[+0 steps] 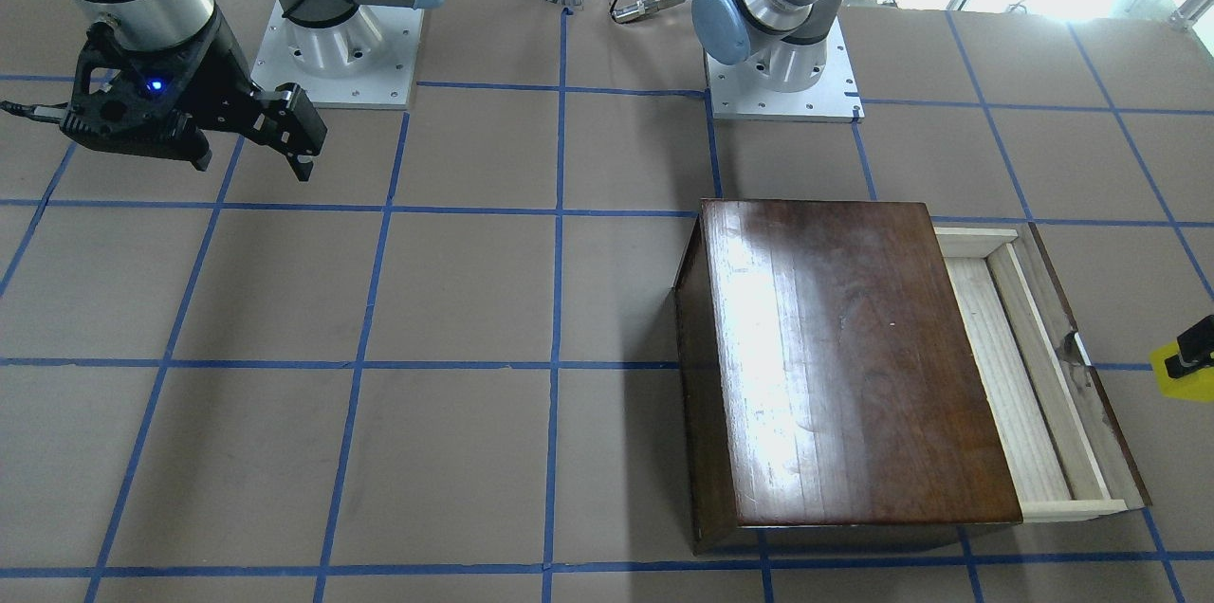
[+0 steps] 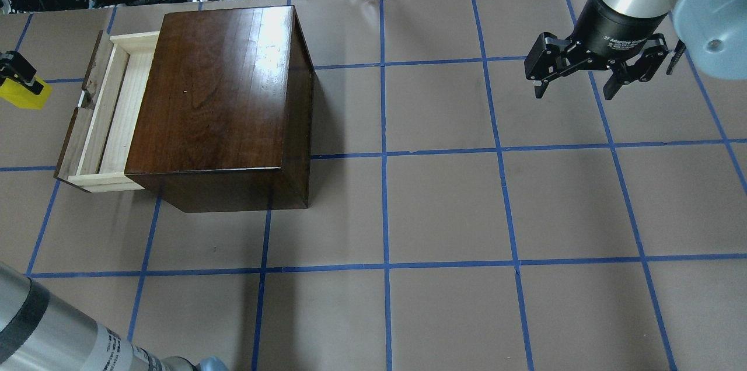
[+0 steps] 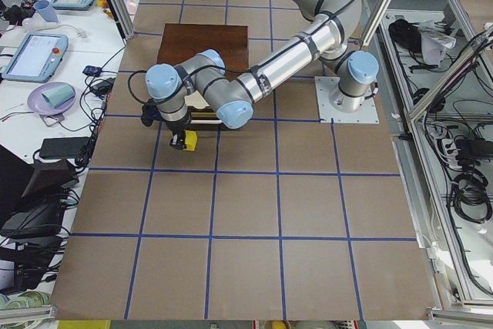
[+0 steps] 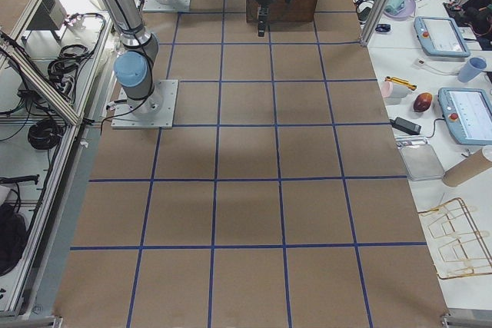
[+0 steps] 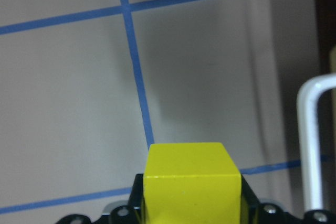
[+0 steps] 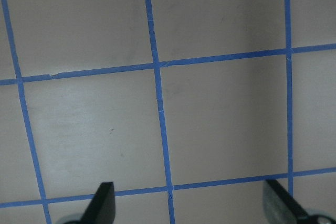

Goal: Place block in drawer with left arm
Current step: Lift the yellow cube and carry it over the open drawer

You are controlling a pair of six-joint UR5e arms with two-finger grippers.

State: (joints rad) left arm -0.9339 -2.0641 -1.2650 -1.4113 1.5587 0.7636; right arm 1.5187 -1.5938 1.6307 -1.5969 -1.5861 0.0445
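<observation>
- Beside the drawer front, outside the tray: small bright yellow cube-shaped block (image 2: 24, 97), clamped between the fingers of the black two-finger left pincer (image 2: 20, 82).
- Silver left arm (image 3: 285, 55) with light-blue joint caps: reaches across above the box to that spot.
- Long shallow pale-wood drawer (image 2: 125, 97) with dark brown front panel (image 2: 74, 146): pulled partly out; bare floor visible; bent metal handle (image 5: 310, 145) on the panel.
- Glossy dark-brown wooden box (image 2: 216, 91): stands on the counter, housing the drawer.
- Black two-finger right pincer (image 2: 575, 91): fingers spread, grasping nothing, well apart from the box.
- Brown paper-covered counter (image 2: 443, 207): gridded with blue tape.
</observation>
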